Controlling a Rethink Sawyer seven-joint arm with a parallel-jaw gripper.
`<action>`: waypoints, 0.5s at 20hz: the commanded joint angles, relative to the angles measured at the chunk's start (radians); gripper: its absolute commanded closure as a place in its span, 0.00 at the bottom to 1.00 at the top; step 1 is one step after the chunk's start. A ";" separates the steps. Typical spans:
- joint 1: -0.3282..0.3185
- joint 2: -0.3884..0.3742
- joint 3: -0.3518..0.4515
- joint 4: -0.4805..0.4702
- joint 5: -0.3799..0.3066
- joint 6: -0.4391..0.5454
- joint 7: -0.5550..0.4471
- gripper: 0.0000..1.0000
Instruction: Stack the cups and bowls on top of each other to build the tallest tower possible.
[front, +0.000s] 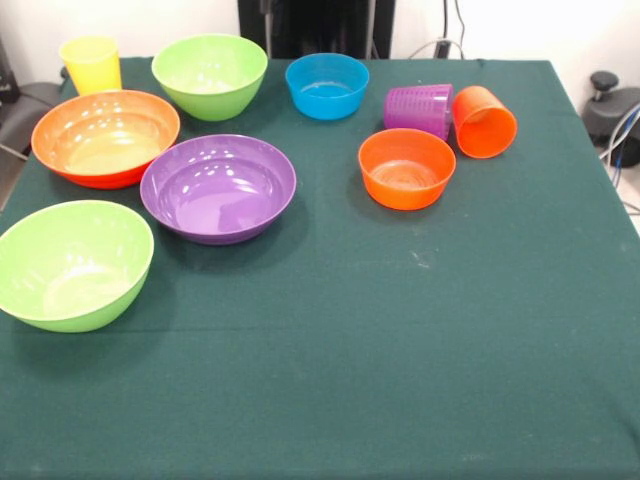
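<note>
Since no gripper shows, you can't tell its state. Grip the light, slick purple bowl (218, 188) by its rim.

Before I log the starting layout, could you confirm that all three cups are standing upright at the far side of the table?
Not quite. Only the yellow cup stands upright. The purple cup and the orange cup lie on their sides, next to each other, behind the small orange bowl. All three are indeed at the far side of the table, as the front view shows.
</note>
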 joint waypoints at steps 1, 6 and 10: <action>0.005 -0.007 0.172 -0.096 -0.026 0.088 0.198 0.00; 0.038 -0.015 0.169 -0.084 -0.006 0.087 0.211 0.00; 0.093 -0.015 0.148 -0.056 0.019 0.063 0.238 0.00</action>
